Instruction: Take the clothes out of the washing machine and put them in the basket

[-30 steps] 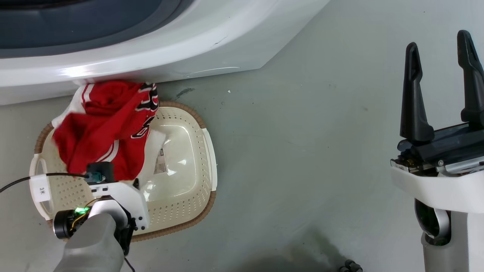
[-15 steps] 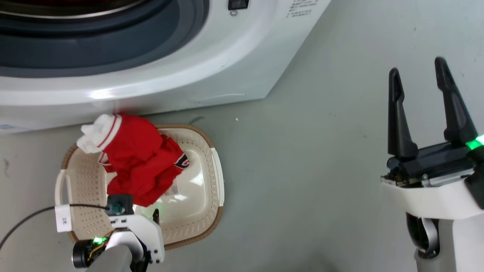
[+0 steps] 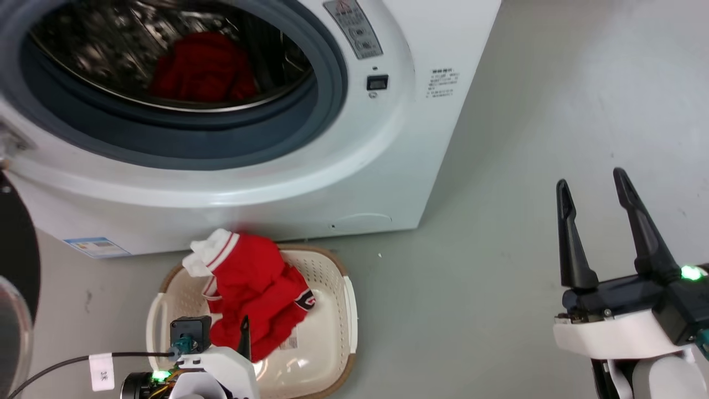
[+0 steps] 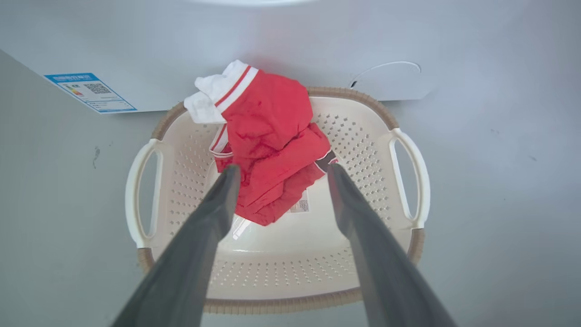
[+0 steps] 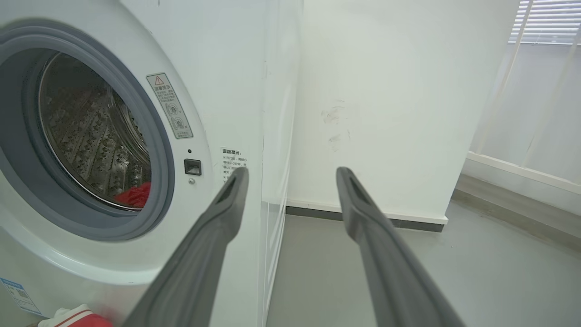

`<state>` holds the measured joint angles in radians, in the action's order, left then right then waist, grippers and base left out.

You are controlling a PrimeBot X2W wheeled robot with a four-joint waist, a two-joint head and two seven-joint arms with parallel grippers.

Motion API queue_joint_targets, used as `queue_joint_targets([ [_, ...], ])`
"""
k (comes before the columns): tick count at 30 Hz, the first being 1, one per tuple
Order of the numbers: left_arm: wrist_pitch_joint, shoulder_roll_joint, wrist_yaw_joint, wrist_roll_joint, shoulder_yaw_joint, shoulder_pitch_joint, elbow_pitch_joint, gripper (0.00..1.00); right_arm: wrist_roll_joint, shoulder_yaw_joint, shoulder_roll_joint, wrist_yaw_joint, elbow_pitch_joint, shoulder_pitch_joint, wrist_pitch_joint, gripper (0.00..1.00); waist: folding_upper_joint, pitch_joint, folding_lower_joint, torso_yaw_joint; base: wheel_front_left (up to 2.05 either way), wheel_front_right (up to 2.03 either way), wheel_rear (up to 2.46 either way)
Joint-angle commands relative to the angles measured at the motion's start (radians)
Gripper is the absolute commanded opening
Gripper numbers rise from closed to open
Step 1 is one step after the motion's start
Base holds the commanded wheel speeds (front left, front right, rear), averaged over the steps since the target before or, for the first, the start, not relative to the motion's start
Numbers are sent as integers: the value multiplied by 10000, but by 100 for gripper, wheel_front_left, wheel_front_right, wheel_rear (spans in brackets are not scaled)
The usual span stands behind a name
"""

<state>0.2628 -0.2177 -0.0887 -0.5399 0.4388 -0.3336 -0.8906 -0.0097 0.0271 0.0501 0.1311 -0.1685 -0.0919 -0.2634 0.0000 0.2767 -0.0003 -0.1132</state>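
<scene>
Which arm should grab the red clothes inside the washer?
Left, probably. The right gripper, jaws open, is raised and aimed past the washer front, though the right wrist view sees the red clothes in the drum. The left gripper is rising over the basket, in front of the washer.

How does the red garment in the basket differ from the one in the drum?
The basket garment lies in the basket; the drum garment sits inside the washing machine. The basket garment shows white striped trim over the rim; the drum garment shows only blurred red. Both are red cloth.
</scene>
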Motion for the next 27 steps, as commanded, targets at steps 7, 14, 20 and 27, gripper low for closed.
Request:
queue_joint_targets([
  [7, 26, 337, -403, 1810, -1695, 1755, 3035, 100, -113, -119, 1, -7, 166, 757, -20, 100, 0, -1448, 3, 697, 0, 0, 0],
  [14, 27, 917, -327, 3193, -3181, 2995, 5583, 100, -33, -180, 1, -8, 241, 1205, -20, 100, 0, -2023, 3, 883, 0, 0, 0],
  [20, 27, 1237, -282, 4227, -3915, 3566, 7530, 100, 67, -219, 1, -8, 260, 1380, -20, 100, 0, -2241, 3, 882, 0, 0, 0],
  [27, 28, 1417, -11, 4709, -4285, 3436, 8433, 100, 115, -179, 1, -8, 252, 1258, -20, 100, 0, -2157, 3, 769, 0, 0, 0],
])
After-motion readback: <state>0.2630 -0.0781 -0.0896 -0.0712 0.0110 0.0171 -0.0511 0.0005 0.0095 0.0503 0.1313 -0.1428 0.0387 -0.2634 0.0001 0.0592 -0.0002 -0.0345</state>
